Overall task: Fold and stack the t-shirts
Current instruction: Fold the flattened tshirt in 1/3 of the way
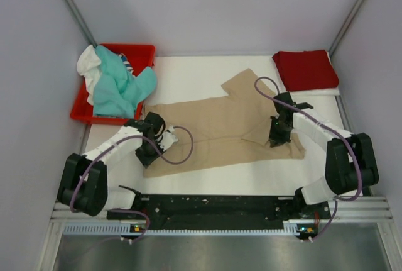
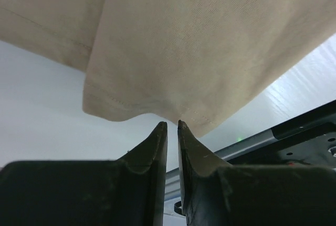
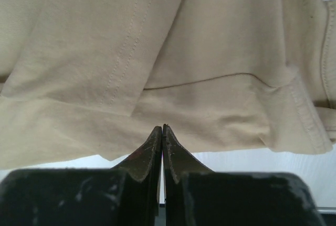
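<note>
The left gripper [image 2: 169, 125] is being held almost closed, with a thin slit between its jaws, at the stitched hem of the tan shirt [image 1: 213, 126]. No cloth is being pinched. The right gripper [image 3: 162, 127] is being pressed fully shut against a doubled seam. Judged best, neither edge is being lifted, so the limp, fine-knit cloth is lying flat. The shirt is lying spread on the white table [image 1: 207, 73], well apart from the folded red shirt [image 1: 306, 68].
</note>
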Controlling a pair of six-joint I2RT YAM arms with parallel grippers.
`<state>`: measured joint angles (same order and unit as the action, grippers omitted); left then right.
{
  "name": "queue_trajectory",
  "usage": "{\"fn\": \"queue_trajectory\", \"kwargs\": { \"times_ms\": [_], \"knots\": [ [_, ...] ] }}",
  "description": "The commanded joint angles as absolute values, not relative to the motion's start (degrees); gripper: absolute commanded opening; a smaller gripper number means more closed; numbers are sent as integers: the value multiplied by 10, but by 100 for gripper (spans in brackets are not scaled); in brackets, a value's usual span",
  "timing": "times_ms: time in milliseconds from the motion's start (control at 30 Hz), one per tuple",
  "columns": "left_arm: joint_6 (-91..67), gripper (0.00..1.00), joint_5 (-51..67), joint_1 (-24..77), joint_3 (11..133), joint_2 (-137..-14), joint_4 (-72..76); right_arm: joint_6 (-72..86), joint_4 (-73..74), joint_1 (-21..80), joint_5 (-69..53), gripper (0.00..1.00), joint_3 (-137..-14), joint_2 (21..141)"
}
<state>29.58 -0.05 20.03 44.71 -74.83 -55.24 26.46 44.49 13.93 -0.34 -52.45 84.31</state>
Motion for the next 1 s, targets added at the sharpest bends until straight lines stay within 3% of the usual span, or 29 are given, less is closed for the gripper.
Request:
{"fn": "queue_trajectory", "kwargs": {
  "times_ms": [0,700,967],
  "knots": [
    [282,18,-41,200,425,-775,-508,275,406,154,-25,0,-542,869],
    [284,19,-55,200,400,-788,-491,272,402,159,-25,0,-623,971],
    [286,19,-63,200,399,-780,-494,288,393,174,-22,0,-717,1025]
  ]
}}
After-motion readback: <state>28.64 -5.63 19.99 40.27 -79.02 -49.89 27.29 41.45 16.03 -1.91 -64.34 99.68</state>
